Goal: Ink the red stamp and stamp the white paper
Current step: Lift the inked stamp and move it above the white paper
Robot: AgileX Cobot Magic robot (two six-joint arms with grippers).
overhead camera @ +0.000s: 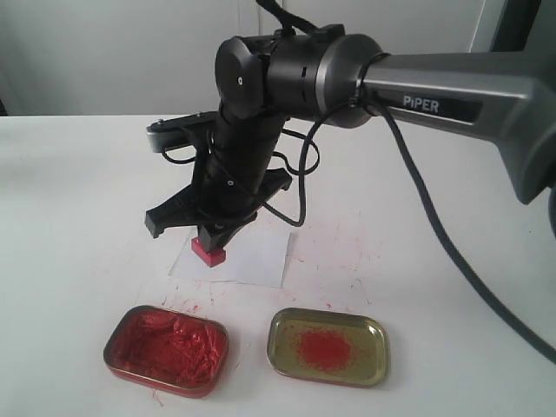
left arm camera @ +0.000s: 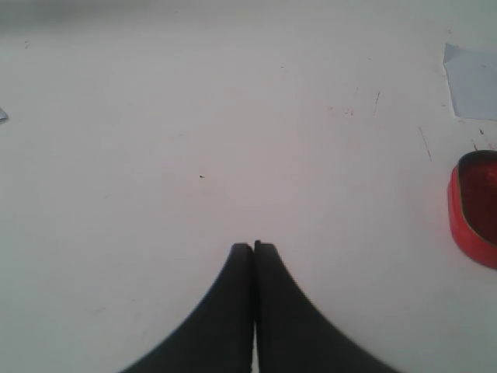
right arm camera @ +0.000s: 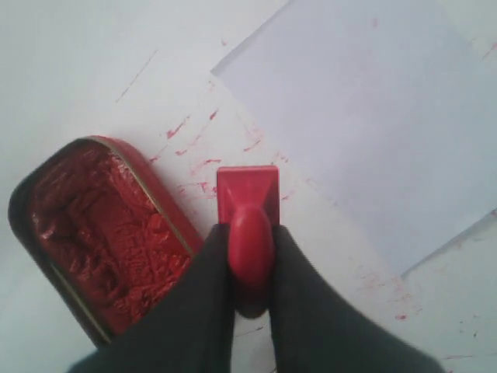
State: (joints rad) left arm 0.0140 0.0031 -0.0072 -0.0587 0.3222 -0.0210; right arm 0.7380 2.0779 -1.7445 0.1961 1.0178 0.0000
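Stamp (overhead camera: 209, 252) clamped by its knob in my right jaws, at the lower-left edge of the paper (overhead camera: 256, 254), mid-frame. Contact unclear. I'd call this the stamping step; next: shift onto the sheet, press straight down. Left jaws pressed together, idle.

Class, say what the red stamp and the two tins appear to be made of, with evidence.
The red stamp: probably smooth plastic, its knob shows a sheen. The red tin and gold tin: likely thin metal, judging by rolled, shiny rims.

Plain pale wall (overhead camera: 87, 52); white red-speckled tabletop (overhead camera: 61, 200); perhaps a doorframe (overhead camera: 486, 22) behind.
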